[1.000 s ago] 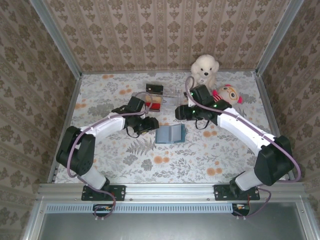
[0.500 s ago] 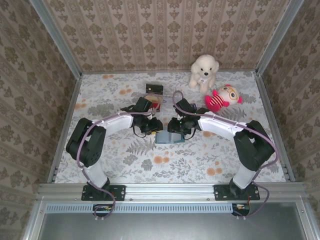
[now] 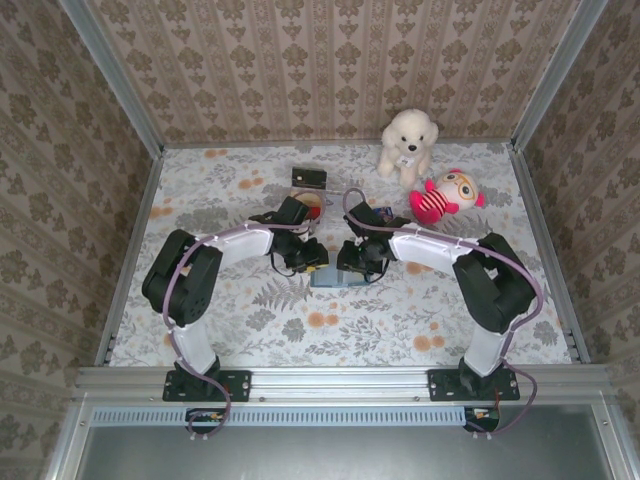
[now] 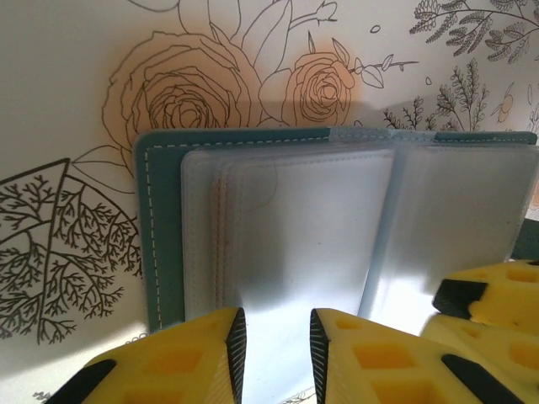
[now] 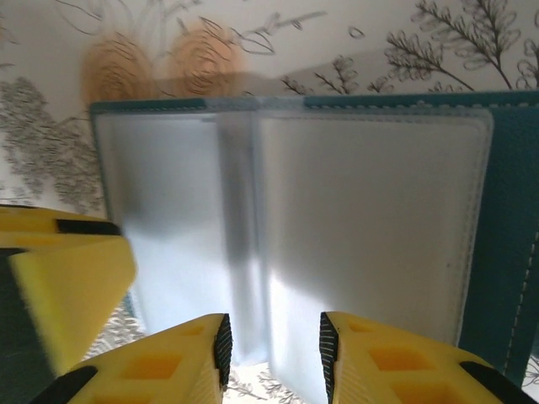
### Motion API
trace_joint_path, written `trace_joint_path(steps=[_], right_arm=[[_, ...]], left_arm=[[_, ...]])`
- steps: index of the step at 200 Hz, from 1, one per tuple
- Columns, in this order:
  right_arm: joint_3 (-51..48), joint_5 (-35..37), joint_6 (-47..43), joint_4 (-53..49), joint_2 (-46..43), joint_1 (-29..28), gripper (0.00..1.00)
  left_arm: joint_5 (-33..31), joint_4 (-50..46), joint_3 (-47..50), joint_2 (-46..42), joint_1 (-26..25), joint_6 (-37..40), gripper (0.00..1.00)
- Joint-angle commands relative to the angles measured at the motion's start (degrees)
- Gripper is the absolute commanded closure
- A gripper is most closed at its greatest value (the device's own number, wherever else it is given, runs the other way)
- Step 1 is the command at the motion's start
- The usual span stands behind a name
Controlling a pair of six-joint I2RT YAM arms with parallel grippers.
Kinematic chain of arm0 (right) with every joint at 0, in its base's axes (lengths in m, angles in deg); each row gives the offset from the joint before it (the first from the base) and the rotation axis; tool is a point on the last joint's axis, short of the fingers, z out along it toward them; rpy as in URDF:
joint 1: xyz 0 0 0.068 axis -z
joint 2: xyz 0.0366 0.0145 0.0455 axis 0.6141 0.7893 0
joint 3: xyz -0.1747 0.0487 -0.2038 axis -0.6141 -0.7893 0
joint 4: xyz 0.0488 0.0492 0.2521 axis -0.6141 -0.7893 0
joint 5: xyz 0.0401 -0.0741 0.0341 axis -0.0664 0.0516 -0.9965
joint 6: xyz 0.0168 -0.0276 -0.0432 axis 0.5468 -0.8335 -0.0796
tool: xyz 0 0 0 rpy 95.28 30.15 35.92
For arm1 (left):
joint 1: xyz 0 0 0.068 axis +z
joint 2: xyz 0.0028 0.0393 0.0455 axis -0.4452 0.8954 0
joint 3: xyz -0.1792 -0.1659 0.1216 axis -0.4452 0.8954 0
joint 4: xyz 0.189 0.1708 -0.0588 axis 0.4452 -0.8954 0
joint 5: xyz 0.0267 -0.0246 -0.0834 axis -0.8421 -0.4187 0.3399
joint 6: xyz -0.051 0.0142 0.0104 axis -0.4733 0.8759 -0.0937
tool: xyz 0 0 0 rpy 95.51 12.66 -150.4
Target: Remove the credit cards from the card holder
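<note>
We start at the left. The left arm (image 3: 235, 243) rises from its base at the near edge of the table (image 3: 250, 325), folds sharply at the elbow and stretches its pale forearm rightward toward the middle, wrist tipped down. The left gripper (image 3: 312, 260) points down at the left half of the card holder (image 3: 340, 278), which lies open and flat on the table.

In the left wrist view, its yellow fingers (image 4: 181, 358) stand a narrow gap apart, straddling the near edge of the holder's left-hand clear sleeve (image 4: 312, 227). The sleeve shows through the gap, and we cannot tell whether the jaws nip it or only stand over it. The teal cover (image 4: 156, 244) juts out past the sleeves on the left. The sleeves are cloudy, so we cannot say whether a card sits inside.

Beyond the left wrist a dark credit card (image 3: 308, 178) lies on the table, well apart from the holder and from both grippers.

The right arm (image 3: 425, 245) mirrors the left, elbow folded and forearm reaching leftward. The right gripper (image 3: 352, 266) points down at the holder's right half, just beside the left gripper. In the right wrist view its own fingers (image 5: 396, 362) are likewise a narrow gap apart over the near edge, close to the fold. There too we cannot tell whether anything is clamped.
</note>
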Motion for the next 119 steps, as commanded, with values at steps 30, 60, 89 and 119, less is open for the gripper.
trace_joint_path(steps=[30, 60, 89, 119], right_arm=[[0.8, 1.7, -0.5, -2.7, 2.8, 0.2, 0.63], [1.2, 1.7, -0.6, -3.2, 4.3, 0.2, 0.63], [1.5, 1.7, -0.8, -3.5, 5.0, 0.1, 0.64], [1.7, 1.6, -0.9, -3.8, 5.6, 0.1, 0.65]], left_arm=[[-1.0, -2.5, -1.3, 0.3, 0.1, 2.7, 0.69], [0.0, -3.3, -1.2, 0.7, 0.1, 4.4, 0.70], [2.2, -1.4, -1.0, 1.0, 0.0, 4.3, 0.73], [3.9, 0.0, -1.5, 1.8, 0.0, 3.8, 0.76]])
